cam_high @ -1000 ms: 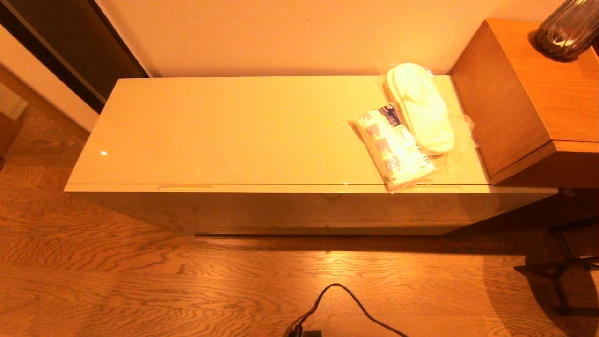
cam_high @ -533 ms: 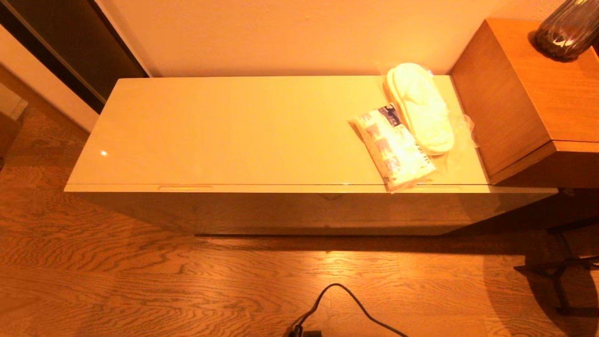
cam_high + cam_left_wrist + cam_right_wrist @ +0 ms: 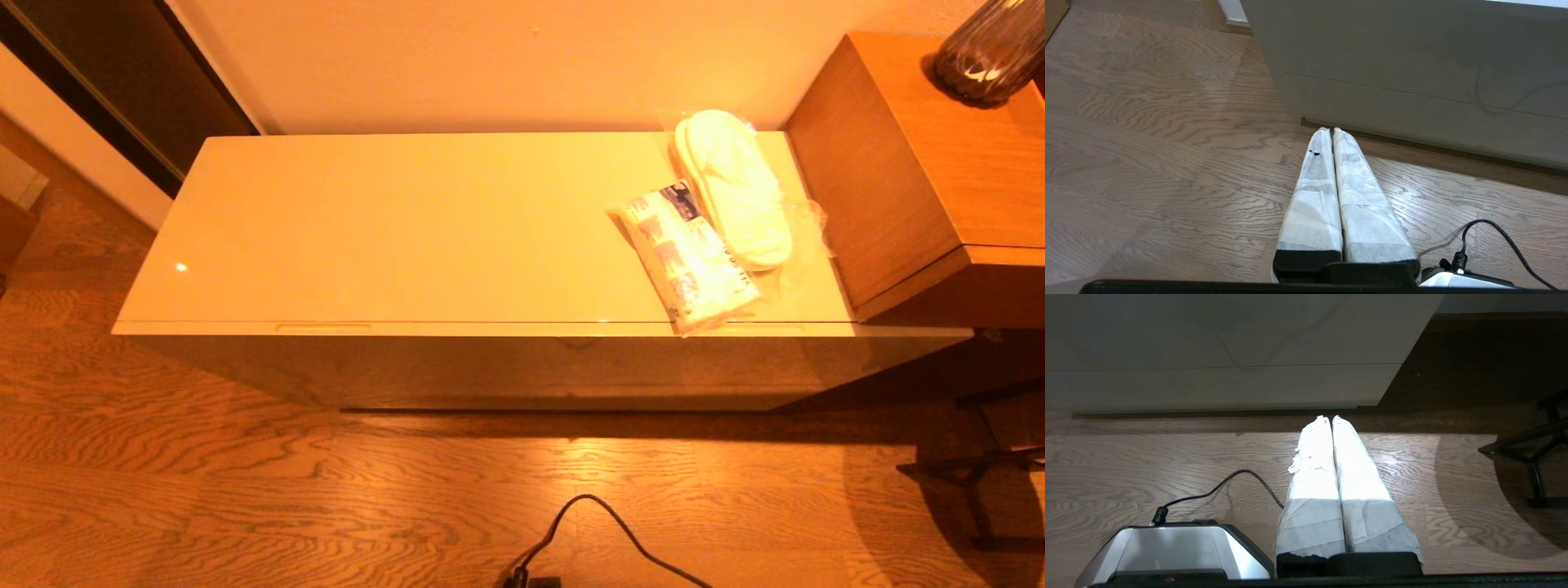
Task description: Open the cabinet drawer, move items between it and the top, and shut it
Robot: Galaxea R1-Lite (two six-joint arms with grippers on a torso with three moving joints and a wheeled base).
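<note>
A wooden floor [image 3: 245, 490] runs under a low cream cabinet set against a plain wall, with a taller brown cabinet [image 3: 914, 163] at its right end carrying a dark vase [image 3: 988, 49]. From my head camera, the top [image 3: 392, 229] is glossy and flat, and the drawer [image 3: 506, 359] below it sits flush, its plain front closed. Toward the right end of the top lie the bagged white slippers [image 3: 735, 188], near the back edge and just beside the brown cabinet, and the white packet with blue print [image 3: 686, 257], touching the slippers' bag and reaching to the front edge. A black cable [image 3: 604, 523] curls on the floor in front. Neither of my arms shows here.

From my left wrist, my left gripper [image 3: 1330, 131] hangs low over the floor, its taped fingers [image 3: 1314, 192] pressed together with nothing between them, pointing at the cabinet's foot near its left corner.

From my right wrist, my right gripper [image 3: 1329, 418] is likewise down by the floor, fingers [image 3: 1359, 473] closed on nothing, facing the cabinet's lower front near its right corner. My grey base [image 3: 1167, 551] and the cable lie beside it.
</note>
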